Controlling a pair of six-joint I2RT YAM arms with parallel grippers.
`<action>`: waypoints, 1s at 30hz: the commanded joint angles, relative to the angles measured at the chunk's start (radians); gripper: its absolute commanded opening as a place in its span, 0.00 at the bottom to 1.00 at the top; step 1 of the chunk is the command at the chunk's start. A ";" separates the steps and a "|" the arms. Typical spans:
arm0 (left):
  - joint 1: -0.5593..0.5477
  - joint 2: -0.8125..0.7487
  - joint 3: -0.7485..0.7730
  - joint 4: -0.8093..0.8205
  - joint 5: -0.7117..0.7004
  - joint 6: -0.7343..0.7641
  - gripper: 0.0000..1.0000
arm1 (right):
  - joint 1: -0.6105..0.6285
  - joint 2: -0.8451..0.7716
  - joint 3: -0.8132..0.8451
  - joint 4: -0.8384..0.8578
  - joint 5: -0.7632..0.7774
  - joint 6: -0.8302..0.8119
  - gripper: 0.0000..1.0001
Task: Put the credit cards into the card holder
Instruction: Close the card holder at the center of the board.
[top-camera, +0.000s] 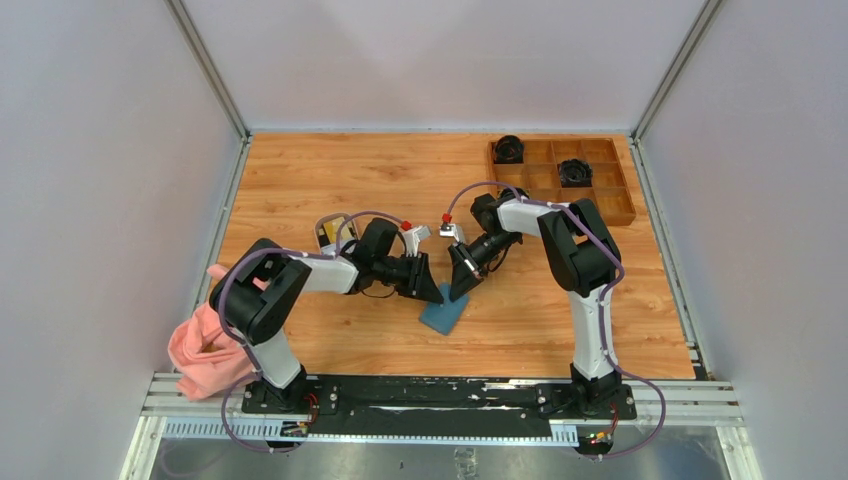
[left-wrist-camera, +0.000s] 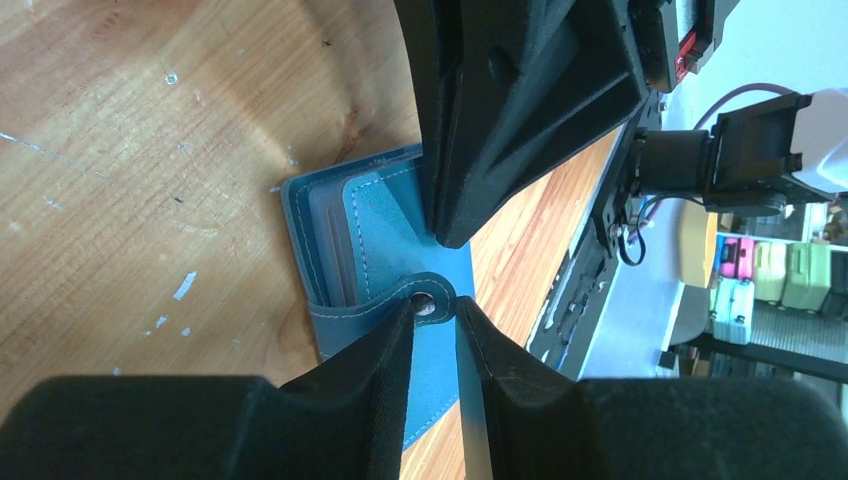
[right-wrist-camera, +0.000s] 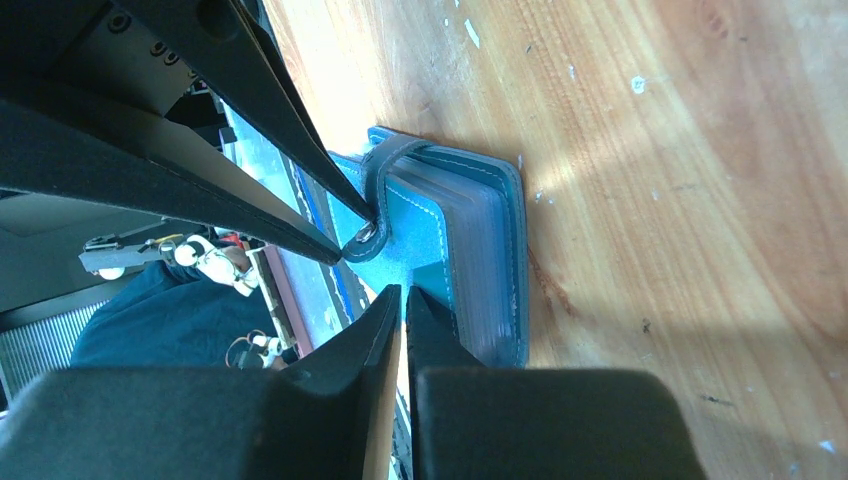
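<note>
The left claw (left-wrist-camera: 437, 304) pinches the snap strap of the card holder (left-wrist-camera: 385, 232) between its tips, with the round metal stud right at the pinch. Whether that stud is fastened is not plain. The right claw (right-wrist-camera: 402, 292) has its jaws almost together, tips set on the teal cover just beside the strap. Whether a leaf of the cover lies between them cannot be made out. The card holder lies flat on the table (top-camera: 330, 170) directly beneath both claws. What appear to be the credit cards (top-camera: 328, 232), yellowish, lie well behind the left claw, near its arm.

The strap is narrow and pliant, so on a pull the stud may slide out from between the hard tips. If the right claw's hold gives way, the light holder may lift or skid across the smooth varnished wood instead of opening. The claws stand very close, and a small drift could knock them together.

The holder looks like soft leather, with pale stitching, rounded corners and a stack of limp, greyish clear sleeves that could buckle. The fingers are black, rigid, tapered wedges.
</note>
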 joint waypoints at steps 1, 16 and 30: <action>-0.001 0.076 -0.049 -0.043 -0.060 0.001 0.28 | 0.016 0.050 -0.019 0.060 0.104 -0.028 0.10; 0.005 0.107 -0.057 -0.035 -0.065 -0.007 0.18 | 0.020 0.049 -0.018 0.057 0.107 -0.028 0.10; -0.003 0.129 -0.062 -0.035 0.006 0.045 0.19 | 0.027 0.054 -0.017 0.058 0.121 -0.029 0.10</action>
